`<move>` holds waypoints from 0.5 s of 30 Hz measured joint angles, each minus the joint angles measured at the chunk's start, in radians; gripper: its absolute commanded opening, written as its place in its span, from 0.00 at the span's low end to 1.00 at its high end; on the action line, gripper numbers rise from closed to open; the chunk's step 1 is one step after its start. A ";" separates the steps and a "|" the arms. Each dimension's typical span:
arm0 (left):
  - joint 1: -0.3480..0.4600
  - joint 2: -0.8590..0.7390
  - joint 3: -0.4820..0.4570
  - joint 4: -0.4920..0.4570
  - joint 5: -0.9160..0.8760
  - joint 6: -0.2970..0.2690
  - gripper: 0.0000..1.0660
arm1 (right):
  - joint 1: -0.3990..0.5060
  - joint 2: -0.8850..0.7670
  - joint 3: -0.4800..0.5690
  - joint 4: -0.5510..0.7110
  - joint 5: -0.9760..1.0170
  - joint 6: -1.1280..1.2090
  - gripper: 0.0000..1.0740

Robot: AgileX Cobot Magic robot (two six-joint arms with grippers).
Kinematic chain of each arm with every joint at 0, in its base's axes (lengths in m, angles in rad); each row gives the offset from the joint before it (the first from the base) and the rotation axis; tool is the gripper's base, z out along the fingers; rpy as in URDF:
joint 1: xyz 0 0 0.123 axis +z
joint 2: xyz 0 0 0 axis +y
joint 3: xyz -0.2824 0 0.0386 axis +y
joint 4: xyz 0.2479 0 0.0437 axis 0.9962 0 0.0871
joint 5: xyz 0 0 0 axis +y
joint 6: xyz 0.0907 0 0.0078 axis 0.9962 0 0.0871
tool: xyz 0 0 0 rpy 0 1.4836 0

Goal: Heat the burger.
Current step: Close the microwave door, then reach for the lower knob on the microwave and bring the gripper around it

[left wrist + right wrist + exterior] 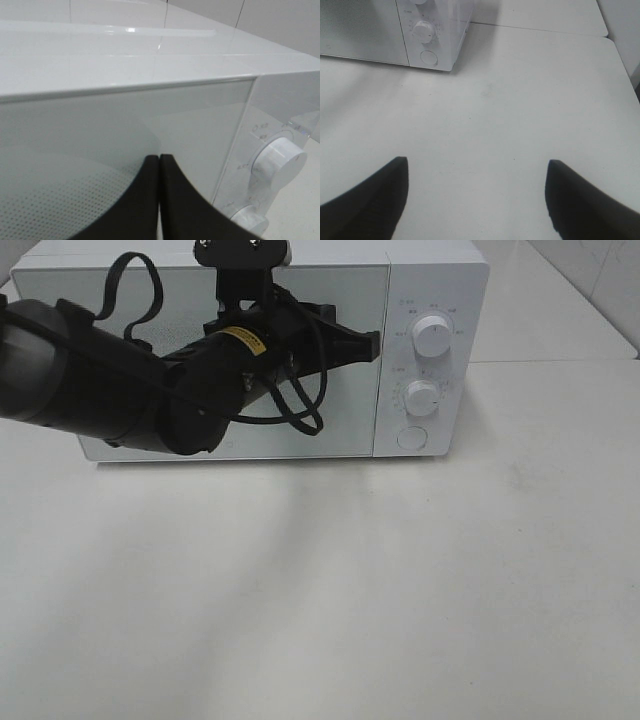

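The burger shows in no view. A white microwave (437,275) stands at the back of the table with its door (90,350) closed. My left arm reaches across the front of the door. My left gripper (374,340) is shut with nothing in it, its tip at the door's right edge beside the control panel. In the left wrist view the two black fingers (172,200) lie pressed together in front of the door's glass (100,150). My right gripper (477,163) hangs open over bare table, well in front of the microwave and to its right, holding nothing.
The control panel carries an upper knob (432,335), a lower knob (422,397) and a round button (411,437). The white table (320,590) stretches in front of the microwave. A seam between tabletops (540,27) runs behind it on the right.
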 measured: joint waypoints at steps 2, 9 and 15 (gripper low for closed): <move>-0.004 -0.021 0.018 -0.024 0.010 0.011 0.00 | 0.000 0.000 0.000 0.000 0.000 0.000 0.69; -0.017 -0.114 0.100 -0.033 0.244 0.034 0.14 | 0.000 0.000 0.000 0.000 0.000 0.000 0.69; -0.017 -0.171 0.108 -0.032 0.484 0.064 0.63 | 0.000 0.000 0.000 0.000 0.000 0.000 0.69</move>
